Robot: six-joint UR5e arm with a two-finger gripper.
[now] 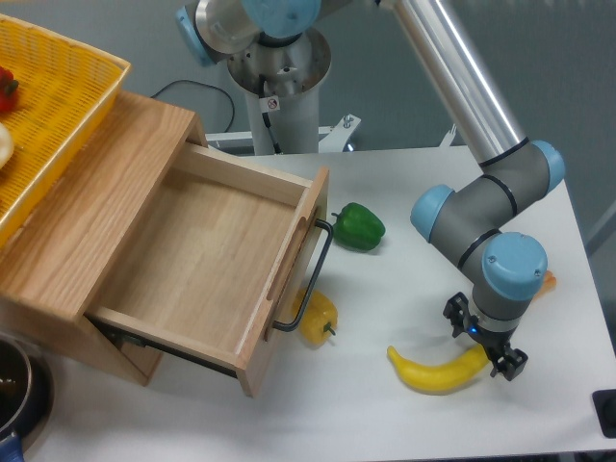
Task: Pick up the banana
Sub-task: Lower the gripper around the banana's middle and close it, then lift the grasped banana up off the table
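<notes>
A: Where's the banana (435, 371)?

B: Flat on the white table (404, 423), near the front edge, right of centre. Curve opens upward, left tip pointed toward the yellow pepper (319, 319).

A: And the gripper (484, 347)?

B: Down over the banana's right end. 1 finger shows above that end, 1 below and to the right, so they straddle the tip. Whether they are pressing it I cannot tell; the wrist blocks the contact point.

A: Banana lifted at all?

B: It looks to be resting on the table along its length.

A: What else is out?

B: Green pepper (358, 226) further back, just beside the drawer's black handle (306, 289). Yellow pepper sits right at the handle's lower end. Wooden drawer (207, 265) pulled open, nothing visible inside. Yellow basket (53, 111) on top of the wooden box at the left, a red item at its edge. A small orange thing (547, 281) peeks out behind the arm's wrist, mostly hidden.
</notes>
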